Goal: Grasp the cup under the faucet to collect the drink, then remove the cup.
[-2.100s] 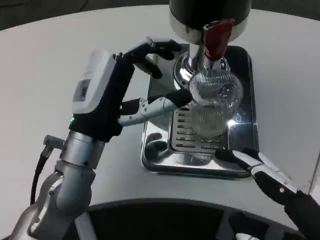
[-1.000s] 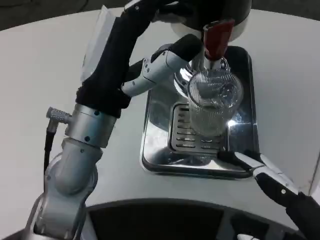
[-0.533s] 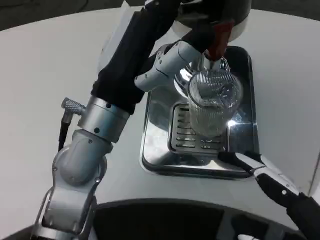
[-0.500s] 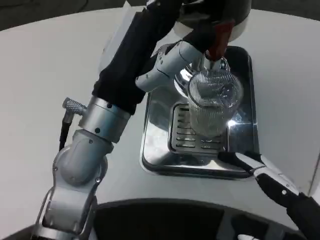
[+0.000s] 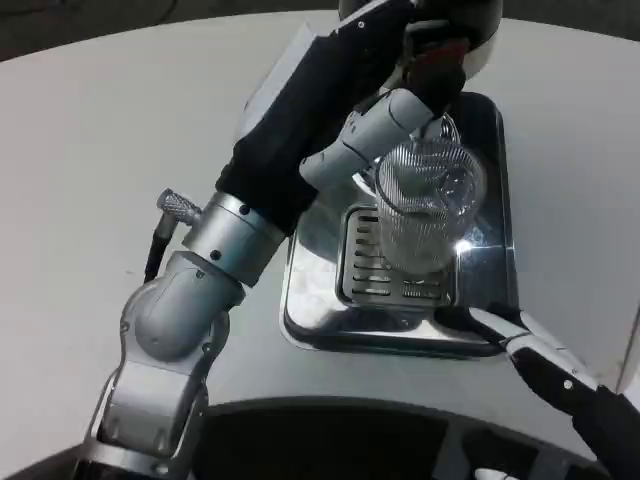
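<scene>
Cup (image 5: 425,215) stands upright on the tray (image 5: 310,310) under the red tap (image 5: 440,65), long axis vertical, mouth up. Filling appears unstarted; removal remains. Left hand (image 5: 385,120) reaches the tap above the cup; its grip cannot be determined. Right hand (image 5: 535,350) rests below the cup, fingers extended, holding nothing.

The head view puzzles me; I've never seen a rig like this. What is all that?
The camera sits on a humanoid robot, looking down at a white table. The silver arm on the left ends in its left hand, reaching up to the red tap lever of a drink dispenser. Whether it grips the lever is hidden. A ribbed clear cup stands on a shiny drip tray under the faucet. The right hand's fingers lie at the tray's near edge, holding nothing.
</scene>
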Robot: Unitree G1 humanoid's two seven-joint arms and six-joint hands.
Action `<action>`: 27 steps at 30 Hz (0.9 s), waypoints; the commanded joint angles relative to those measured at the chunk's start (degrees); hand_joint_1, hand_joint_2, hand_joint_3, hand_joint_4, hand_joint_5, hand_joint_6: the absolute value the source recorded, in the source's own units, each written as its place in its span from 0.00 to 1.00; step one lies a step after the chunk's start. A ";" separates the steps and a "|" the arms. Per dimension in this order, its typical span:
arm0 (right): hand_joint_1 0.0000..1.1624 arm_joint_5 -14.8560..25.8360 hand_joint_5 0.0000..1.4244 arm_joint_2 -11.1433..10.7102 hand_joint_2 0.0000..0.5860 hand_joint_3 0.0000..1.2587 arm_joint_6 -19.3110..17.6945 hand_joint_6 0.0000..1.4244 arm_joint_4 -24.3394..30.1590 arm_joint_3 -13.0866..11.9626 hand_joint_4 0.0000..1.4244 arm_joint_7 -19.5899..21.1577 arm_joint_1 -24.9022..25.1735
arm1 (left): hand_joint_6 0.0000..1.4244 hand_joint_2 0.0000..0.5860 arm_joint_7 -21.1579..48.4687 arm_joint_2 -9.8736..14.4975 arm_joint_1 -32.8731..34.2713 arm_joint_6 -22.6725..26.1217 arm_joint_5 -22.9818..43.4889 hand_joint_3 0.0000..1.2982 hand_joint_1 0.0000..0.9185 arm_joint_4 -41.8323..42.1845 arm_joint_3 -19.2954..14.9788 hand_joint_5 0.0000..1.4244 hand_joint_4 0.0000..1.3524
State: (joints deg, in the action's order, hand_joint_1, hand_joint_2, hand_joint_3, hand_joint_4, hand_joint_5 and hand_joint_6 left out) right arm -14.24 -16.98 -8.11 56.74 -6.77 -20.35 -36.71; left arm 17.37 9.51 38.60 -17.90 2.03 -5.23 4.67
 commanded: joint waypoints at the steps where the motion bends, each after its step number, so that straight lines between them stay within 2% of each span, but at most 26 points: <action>1: 0.56 0.08 0.01 0.21 0.92 0.12 -0.40 0.01 -0.14 0.13 0.07 0.41 -0.39 | 0.17 0.18 1.77 -0.30 0.81 0.48 0.98 0.23 0.18 -0.72 0.28 0.19 0.12; 11: 0.56 -0.30 0.01 0.25 0.92 0.12 0.30 0.01 -0.59 0.82 0.08 0.36 0.69 | 0.17 0.19 4.12 0.29 1.15 0.27 1.08 0.24 0.16 -1.79 0.01 0.20 0.14; 23: 0.56 -0.97 0.01 0.09 0.92 0.12 1.71 0.01 -0.86 1.82 0.08 0.17 2.52 | 0.21 0.19 4.11 2.79 1.87 -4.22 -1.98 0.38 0.15 -3.41 -0.01 0.26 0.26; 27: 0.56 -1.18 0.01 0.03 0.92 0.12 2.20 0.01 -0.91 2.26 0.08 0.11 3.03 | 0.20 0.19 4.41 3.69 2.11 -5.75 -2.66 0.39 0.13 -4.53 0.15 0.26 0.27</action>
State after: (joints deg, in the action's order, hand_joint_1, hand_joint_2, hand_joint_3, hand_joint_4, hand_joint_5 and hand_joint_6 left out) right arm -15.13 -16.89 -6.39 56.20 -4.98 -20.35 -33.54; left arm 20.89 12.39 40.27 -21.54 0.00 -8.89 4.57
